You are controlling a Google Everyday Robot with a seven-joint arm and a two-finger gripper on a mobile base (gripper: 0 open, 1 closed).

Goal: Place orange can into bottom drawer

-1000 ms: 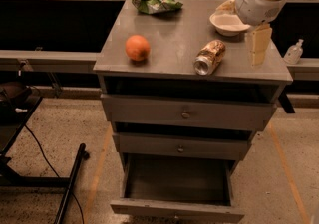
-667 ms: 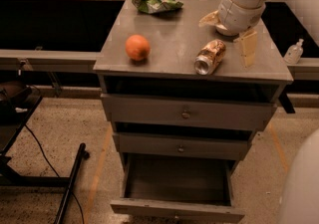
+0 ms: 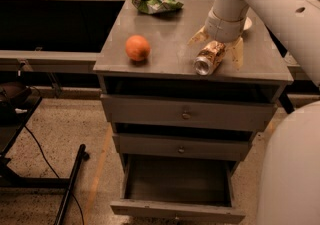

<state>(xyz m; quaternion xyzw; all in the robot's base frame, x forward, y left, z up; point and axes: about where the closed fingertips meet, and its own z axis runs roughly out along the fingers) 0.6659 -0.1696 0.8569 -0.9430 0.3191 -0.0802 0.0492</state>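
Note:
The orange can lies on its side on the grey cabinet top, near the front right, silver end toward me. My gripper is directly over it, open, with one finger at the can's left and the other finger at its right. The fingers straddle the can and I cannot tell if they touch it. The bottom drawer is pulled out and its inside looks empty.
A round orange fruit sits at the front left of the top. A green bag lies at the back. A white bowl is mostly hidden behind my arm. Two upper drawers are shut. A black pole lies on the floor at left.
My gripper has moved left and forward from beside the bowl to over the can, its fingers now on either side of it. The can has not moved.

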